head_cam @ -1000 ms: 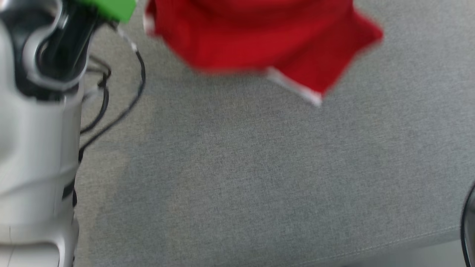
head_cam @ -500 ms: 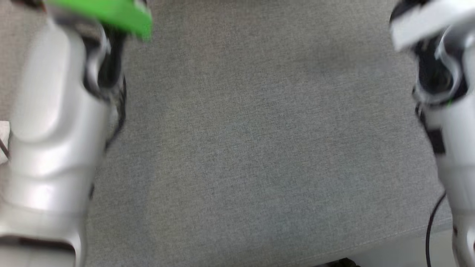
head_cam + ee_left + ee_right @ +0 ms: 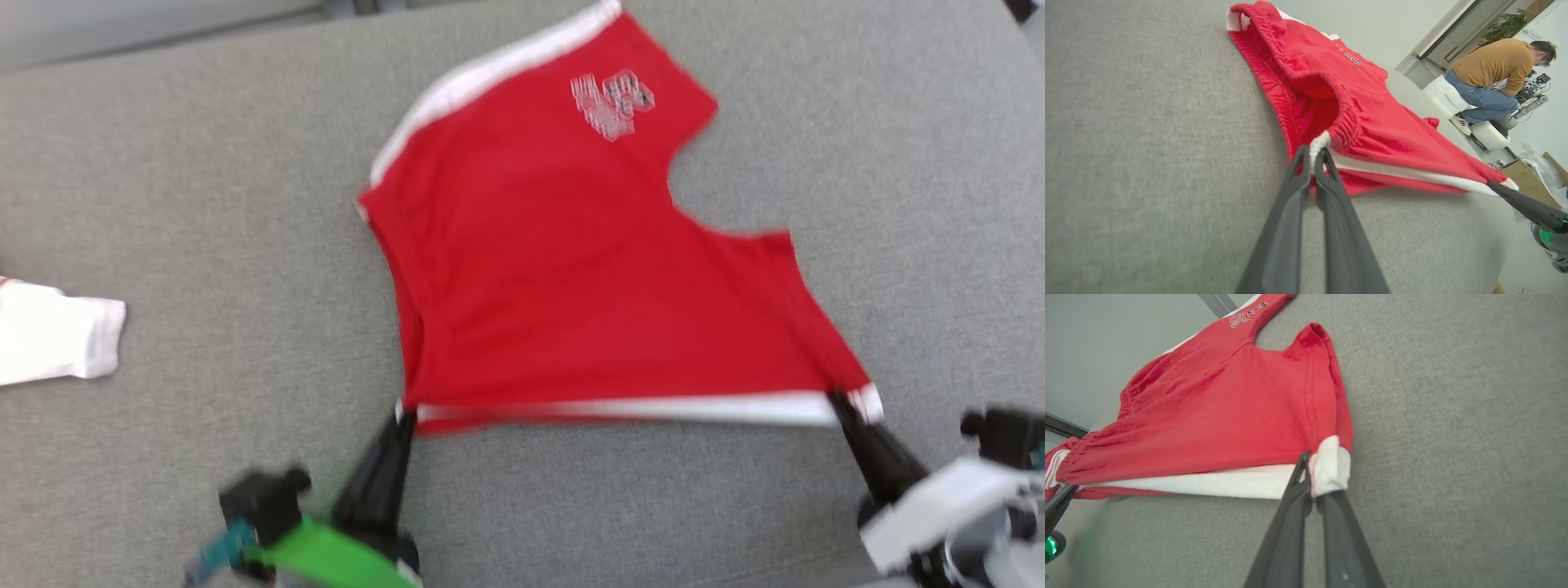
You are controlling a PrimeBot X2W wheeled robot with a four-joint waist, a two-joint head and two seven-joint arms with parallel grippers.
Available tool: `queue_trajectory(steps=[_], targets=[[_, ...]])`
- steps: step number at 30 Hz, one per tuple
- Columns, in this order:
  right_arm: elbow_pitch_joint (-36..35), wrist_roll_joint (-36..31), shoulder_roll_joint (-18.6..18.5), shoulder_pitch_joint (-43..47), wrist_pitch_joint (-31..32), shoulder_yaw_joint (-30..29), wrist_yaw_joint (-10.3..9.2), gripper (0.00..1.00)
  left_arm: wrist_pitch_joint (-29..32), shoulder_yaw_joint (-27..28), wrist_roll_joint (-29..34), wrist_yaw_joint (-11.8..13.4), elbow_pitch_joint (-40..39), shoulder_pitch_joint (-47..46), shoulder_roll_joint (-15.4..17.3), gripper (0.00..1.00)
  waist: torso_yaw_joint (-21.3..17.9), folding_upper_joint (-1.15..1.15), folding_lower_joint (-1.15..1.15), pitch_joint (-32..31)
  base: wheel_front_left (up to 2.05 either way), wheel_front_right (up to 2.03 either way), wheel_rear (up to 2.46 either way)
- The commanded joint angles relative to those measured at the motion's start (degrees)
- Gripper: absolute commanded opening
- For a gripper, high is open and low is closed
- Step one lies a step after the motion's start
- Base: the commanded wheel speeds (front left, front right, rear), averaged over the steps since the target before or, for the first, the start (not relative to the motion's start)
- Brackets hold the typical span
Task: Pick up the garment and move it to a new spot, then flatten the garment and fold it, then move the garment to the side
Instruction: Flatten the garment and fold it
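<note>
My left gripper [image 3: 406, 418] and right gripper [image 3: 838, 402] pinch 2 corners of the garment [image 3: 571, 269]. It is soft, light cloth, so the corners hold best.

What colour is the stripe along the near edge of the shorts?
White: the stripe on the red shorts shows best in the right wrist view.

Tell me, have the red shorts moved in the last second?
Yes. The shorts were held up in the air; now they lie spread on the grey cushion, reaching toward its far edge. Which way exactly is unclear: the camera swung too.
</note>
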Motion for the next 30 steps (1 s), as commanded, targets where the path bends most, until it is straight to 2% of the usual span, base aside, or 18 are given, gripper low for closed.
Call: queue_trajectory(steps=[1,6,11,16,22,30], targets=[[-0.4,0.5,-0.9,3.7,-0.5,-1.1,-0.16,0.00,-0.6,1.2,0.6,1.0,-1.1,3.9,-0.2,0.00,2.1,0.00,0.00,-7.8,0.00,0.00,0.00],[-5.6,1.6,-2.4,17.2,0.8,-5.7,-0.21,0.00,-0.6,2.6,0.6,2.2,-5.1,16.5,-3.1,0.00,4.0,0.00,0.00,-11.7,0.00,0.00,0.00],[-9.5,1.4,-2.1,20.3,3.6,-11.8,-0.21,0.00,-0.3,1.9,0.2,1.8,-7.7,18.4,-4.0,0.00,5.4,0.00,0.00,-11.9,0.00,0.00,0.00],[-10.0,-0.6,-0.8,12.1,8.8,-14.1,-0.19,0.00,3.0,0.8,-0.2,1.3,-10.4,12.8,-4.8,0.00,6.6,0.00,0.00,-9.1,0.00,0.00,0.00],[-6.0,-2.8,-0.8,-2.7,14.9,-13.7,-0.14,0.00,8.6,0.9,-3.2,1.9,-12.5,3.6,-7.1,0.00,8.7,0.00,0.00,-2.1,0.00,0.00,0.00],[2.5,-5.4,-1.7,-21.2,22.7,-9.9,-0.14,0.00,10.3,2.0,-2.3,5.3,-7.9,-9.6,-9.3,0.00,12.6,0.00,0.00,5.3,0.00,0.00,0.00]])
